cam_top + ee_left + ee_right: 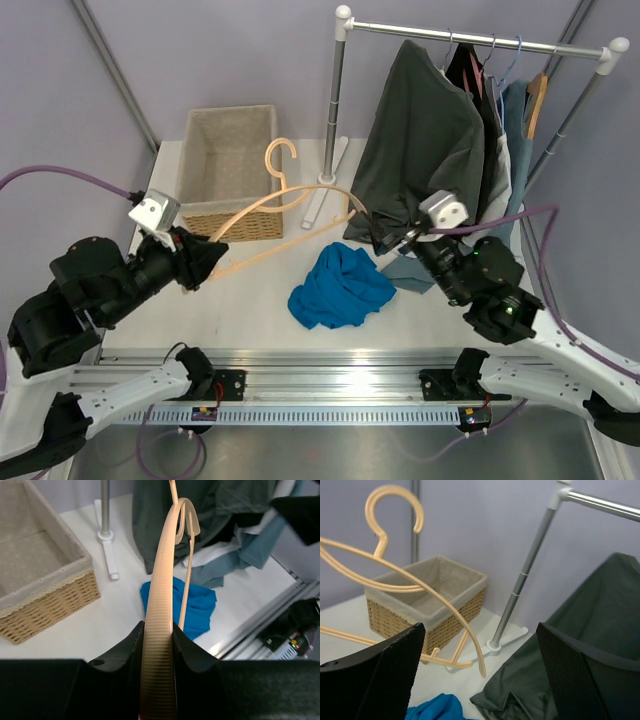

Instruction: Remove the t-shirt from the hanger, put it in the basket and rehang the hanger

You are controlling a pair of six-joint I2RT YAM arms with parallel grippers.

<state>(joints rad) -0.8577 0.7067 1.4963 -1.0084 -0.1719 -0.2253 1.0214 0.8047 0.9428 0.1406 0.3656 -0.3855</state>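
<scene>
T-shirt [340, 287]: blue, crumpled in a heap on the white table [250, 310], front-centre, just past the metal rail [330, 360] at the near edge. It sits between the 2 arms and is clear of the hanger [161, 595].

Left gripper [210, 260]: its 2 fingers are clamped tight on the ribbed arm of the hanger, near 1 end. The hanger is tan and bare. It runs from that grip back and to the right, with the hook sticking up in front of the basket [230, 222]. Its other tip ends close to the foot of the rack pole [335, 110].

Right gripper [480, 665]: jaws spread wide with nothing between them. It sits just right of the t-shirt, right by the hem of the dark grey garment [420, 140].

Room to move: bare table left of and in front of the t-shirt, up to the rail. The right side is tight, with the grey garment draping down onto the table and a lighter blue cloth [405, 272] at its foot beside the t-shirt.

Farther back: wicker basket with cloth lining at far left, then the rack pole on its flat white foot. The rack bar carries the grey garment and several more clothes [500, 110] on hangers. A plain lilac wall [220, 50] stands behind.
</scene>
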